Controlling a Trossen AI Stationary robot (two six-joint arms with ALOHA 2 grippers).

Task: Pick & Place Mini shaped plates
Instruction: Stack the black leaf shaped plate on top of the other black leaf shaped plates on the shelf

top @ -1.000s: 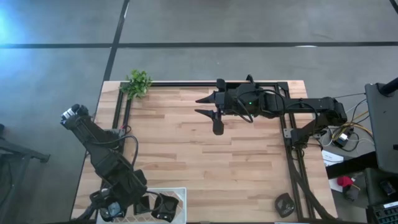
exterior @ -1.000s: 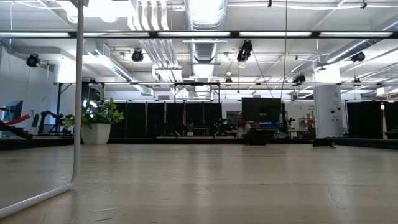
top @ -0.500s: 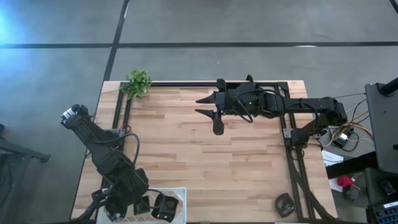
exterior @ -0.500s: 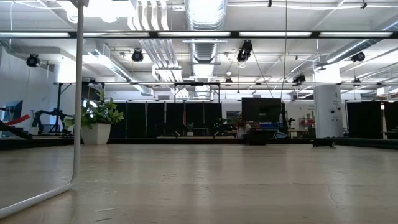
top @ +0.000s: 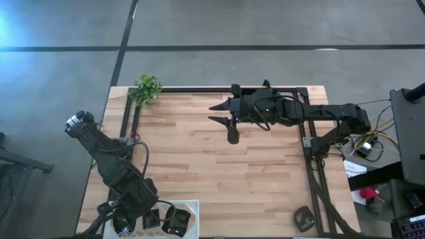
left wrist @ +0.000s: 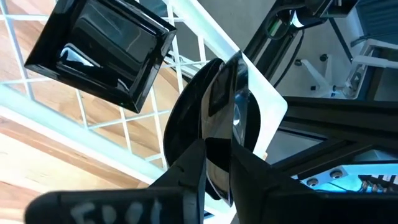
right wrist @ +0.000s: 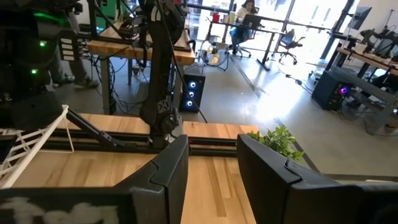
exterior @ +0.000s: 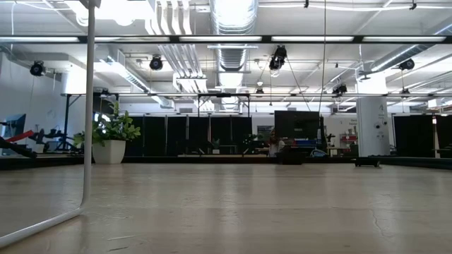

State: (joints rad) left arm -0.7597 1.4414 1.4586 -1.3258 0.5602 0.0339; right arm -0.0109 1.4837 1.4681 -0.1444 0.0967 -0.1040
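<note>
A white wire rack [top: 191,204] stands at the table's near edge, left of centre, with several glossy black mini plates in it [top: 174,221]. My left gripper [top: 127,210] reaches slanting down into the rack. In the left wrist view its fingers [left wrist: 219,152] flank a round plate [left wrist: 186,118] that stands on edge. A square plate [left wrist: 99,50] leans in the rack beside it. My right gripper [top: 218,113] hovers open and level over the table's far middle, with nothing between its fingers [right wrist: 211,155]. My left gripper has a finger [left wrist: 193,171] on either side of the round plate's near rim [left wrist: 217,134], coming slanting down from above. Whether the fingers touch the rim I cannot tell. The plate stands on edge among the rack's wires.
A small green plant [top: 146,88] sits at the far left corner. Black frame rails [top: 312,166] run along the table's right side and far edge. A small dark thing [top: 304,218] lies at the near right. Bare wood spans the middle.
</note>
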